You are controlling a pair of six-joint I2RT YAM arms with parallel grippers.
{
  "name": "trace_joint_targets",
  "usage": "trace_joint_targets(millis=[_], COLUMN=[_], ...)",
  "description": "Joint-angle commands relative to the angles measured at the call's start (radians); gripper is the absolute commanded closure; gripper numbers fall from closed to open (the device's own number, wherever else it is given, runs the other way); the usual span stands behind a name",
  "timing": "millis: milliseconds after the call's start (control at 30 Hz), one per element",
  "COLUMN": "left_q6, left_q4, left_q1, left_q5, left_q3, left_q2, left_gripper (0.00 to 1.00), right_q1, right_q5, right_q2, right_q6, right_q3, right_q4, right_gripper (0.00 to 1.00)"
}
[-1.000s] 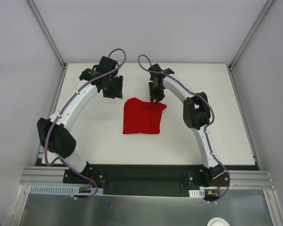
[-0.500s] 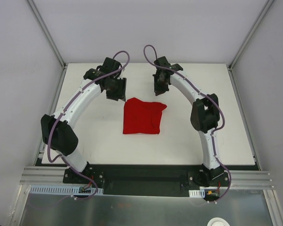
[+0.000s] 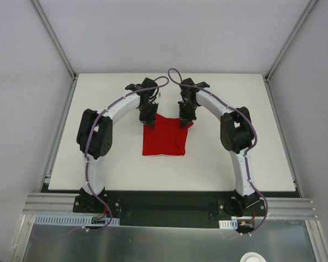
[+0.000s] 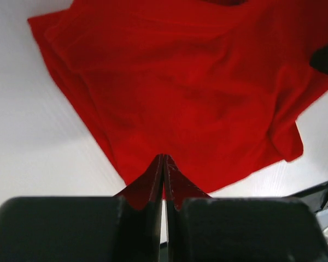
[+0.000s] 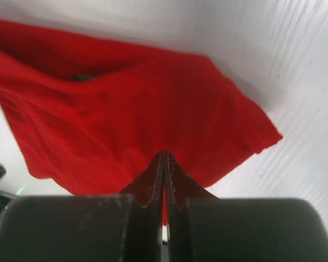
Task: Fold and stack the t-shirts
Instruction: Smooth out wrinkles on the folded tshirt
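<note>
From the top camera, the t-shirt (image 3: pixel 164 139) lies flat on the table (image 3: pixel 273 136) as a folded, nearly square packet. White surface shows all round it, and the arm bases are on its near side. The left gripper (image 3: pixel 151 123) is at the shirt's far left corner and the right gripper (image 3: pixel 183 124) at its far right corner, where a flap pokes out sideways. I see no clear long axis. At most it is a touch wider along its far edge. I cannot tell which way the collar points.

In the left wrist view, the left gripper (image 4: pixel 163 158) has its fingers pressed together, with red cloth lying flat beneath the tips. I judge it empty, just above the t-shirt (image 4: pixel 197 98) near its edge. My worry is that only the top layer will be caught, so a lift would peel the fold open.

The right wrist view shows the same shut fingers over flat cloth. The right gripper (image 5: pixel 164 154) is closed and empty over the t-shirt (image 5: pixel 126 120), beside the loose flap. If a later pinch slips or the arms rise unevenly, the packet would skew or unfold.
</note>
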Motion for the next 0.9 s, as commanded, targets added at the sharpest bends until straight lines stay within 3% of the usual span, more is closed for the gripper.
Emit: trace_joint_targets(millis=[0, 167, 467, 700, 867], left_q6=[-0.003, -0.01, -0.014, -0.004, 0.052], left_q4=[0.022, 0.022, 0.016, 0.001, 0.023], left_q1=[-0.011, -0.021, -0.021, 0.061, 0.101], left_q5=[0.066, 0.093, 0.034, -0.096, -0.038], left_q3=[0.079, 0.126, 0.114, -0.083, -0.115], left_q2=[0.072, 0.154, 0.217, 0.139, 0.024], left_gripper=[1.0, 1.0, 1.0, 1.0, 1.0], right_q1=[-0.031, -0.048, -0.054, -0.057, -0.057], right_q5=[-0.093, -0.116, -0.113, -0.07, -0.096], right_q2=[-0.074, -0.103, -0.045, -0.025, -0.048], right_q6=[0.034, 0.011, -0.017, -0.072, -0.067], right_q3=[-0.071, -0.113, -0.03, 0.004, 0.011], right_q4=[-0.079, -0.09, -0.127, -0.151, -0.154], right_gripper=[1.0, 0.99, 0.99, 0.99, 0.99])
